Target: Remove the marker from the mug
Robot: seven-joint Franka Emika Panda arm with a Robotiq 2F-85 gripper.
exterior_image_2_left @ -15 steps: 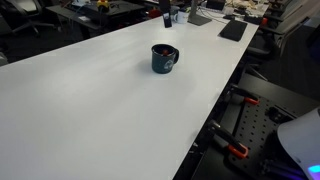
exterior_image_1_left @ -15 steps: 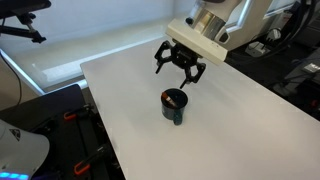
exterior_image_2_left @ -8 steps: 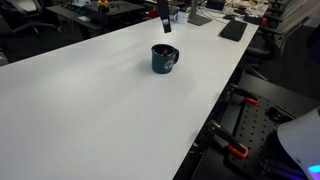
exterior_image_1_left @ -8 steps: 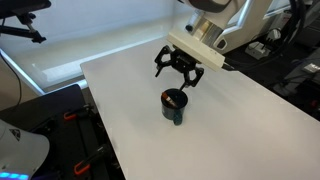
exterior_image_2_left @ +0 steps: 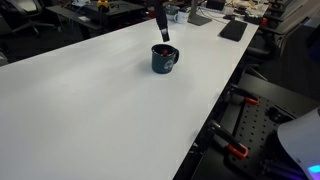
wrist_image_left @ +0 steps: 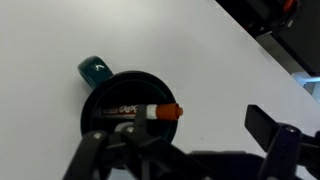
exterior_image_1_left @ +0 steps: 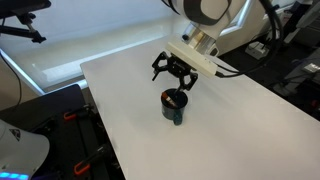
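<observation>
The gripper has dropped closer to the mug. Its jaws are spread and empty. The marker awaits grasping.

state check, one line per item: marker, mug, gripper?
marker: inside the mug, lying slanted across its opening, red-orange end near the rim, not gripped.
mug: upright on the white table, handle out to one side, marker in it.
gripper: open, fingers spread, above the mug, holding nothing.
</observation>
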